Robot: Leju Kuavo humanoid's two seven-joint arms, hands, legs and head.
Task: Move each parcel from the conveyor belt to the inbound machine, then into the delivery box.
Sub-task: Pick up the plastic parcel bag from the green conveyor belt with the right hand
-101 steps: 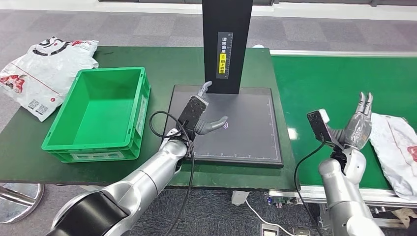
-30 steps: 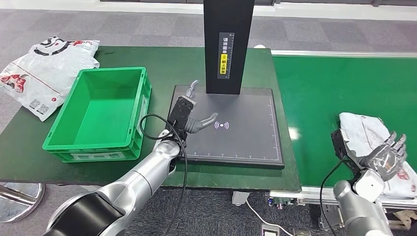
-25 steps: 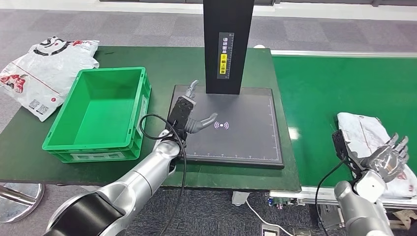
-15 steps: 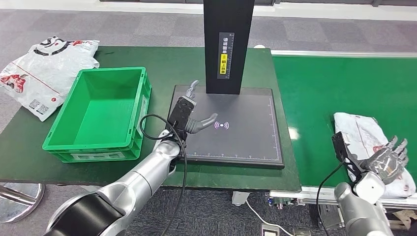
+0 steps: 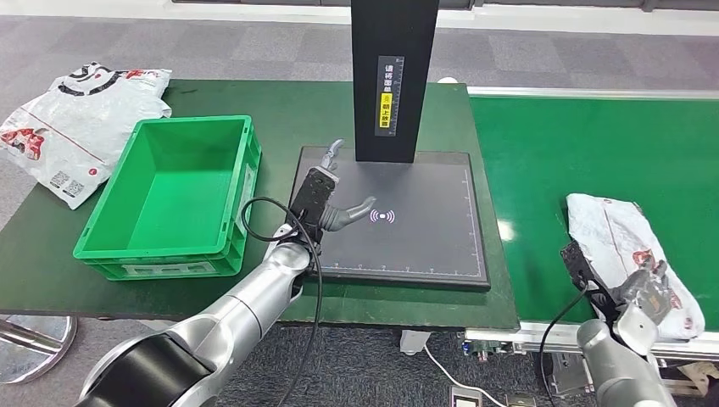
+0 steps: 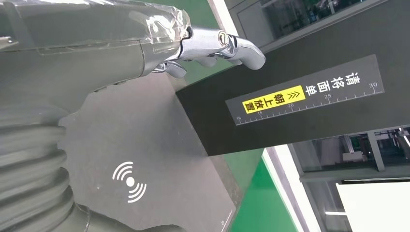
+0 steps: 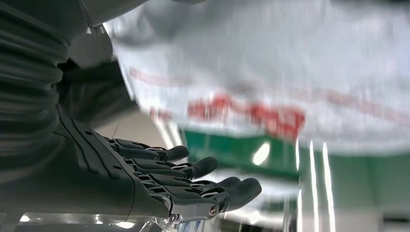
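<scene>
Right hand (image 5: 646, 287): in the head view I see it low at the near right, pressed against the near edge of the parcel (image 5: 623, 246). In the right wrist view its dark fingers (image 7: 193, 179) lie stretched out side by side with the parcel's white film just past them; the frame is blurred, and I cannot tell whether they have a grip on the bag.

Left hand (image 5: 332, 197): fingers apart, holding nothing, poised over the left part of the inbound machine's pad. In the left wrist view I see the metal fingertips (image 6: 232, 46) free in front of the column.

The parcel is a white, crinkled plastic mailer with red printing, lying flat on the conveyor belt (image 5: 585, 144), which is smooth and bright green with a pale metal edge.

The inbound machine (image 5: 415, 220) is a flat matte dark-grey pad with a white wave symbol and a ruled border; a black rectangular column (image 5: 394, 68) with a yellow label stands at its far side.

The delivery box (image 5: 169, 197) is a rigid green plastic crate with a ribbed rim, left of the pad on the dark green table (image 5: 280, 110). Between crate and pad a black cable (image 5: 275, 216) loops off the left arm.

More white printed mailers (image 5: 76, 119) lie heaped at the table's far left corner, overhanging its edge.
</scene>
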